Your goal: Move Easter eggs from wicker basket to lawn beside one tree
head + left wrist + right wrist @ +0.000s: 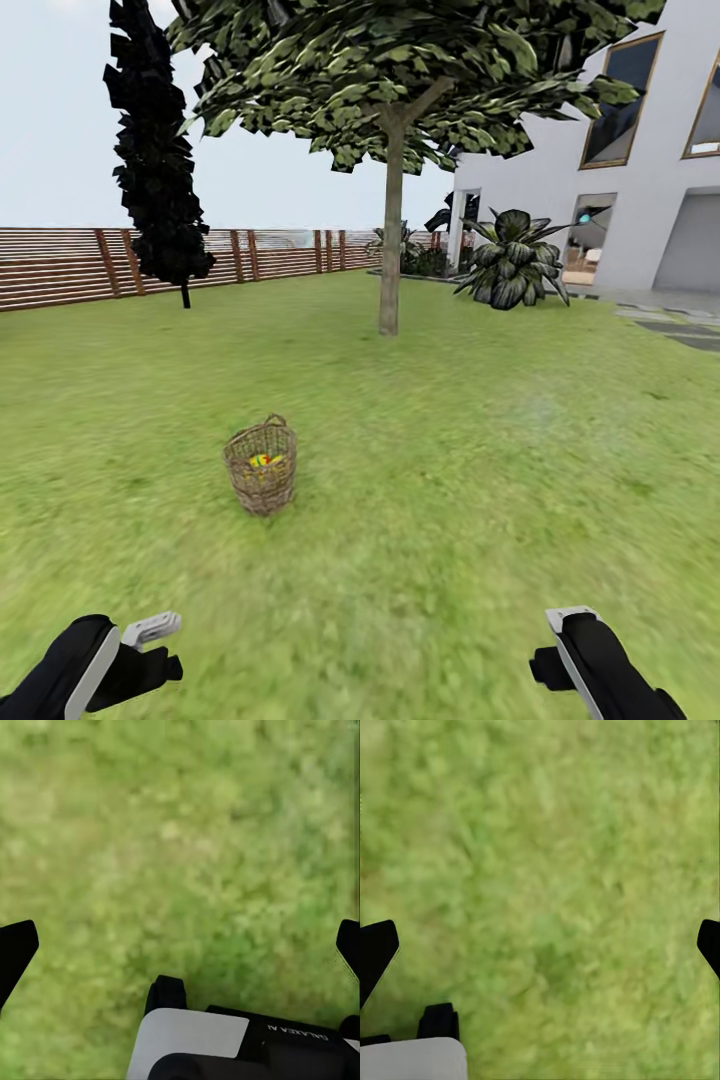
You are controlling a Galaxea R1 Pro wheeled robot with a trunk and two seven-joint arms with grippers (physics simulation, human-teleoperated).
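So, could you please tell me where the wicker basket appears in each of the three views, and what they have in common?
Head view: the wicker basket stands on the lawn, left of centre, nearer than the tree, with yellow eggs inside.
Left wrist view: no basket here; grass between the spread fingertips.
Right wrist view: no basket here either; grass between the spread fingertips.
Shared landmark: the green lawn.

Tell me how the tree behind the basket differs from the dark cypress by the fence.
The tree has a bare, pale trunk under a broad green crown; the cypress is a narrow, near-black column with foliage nearly to the ground. The tree stands mid-lawn beyond the basket; the cypress stands close to the fence. Both are upright and tall.
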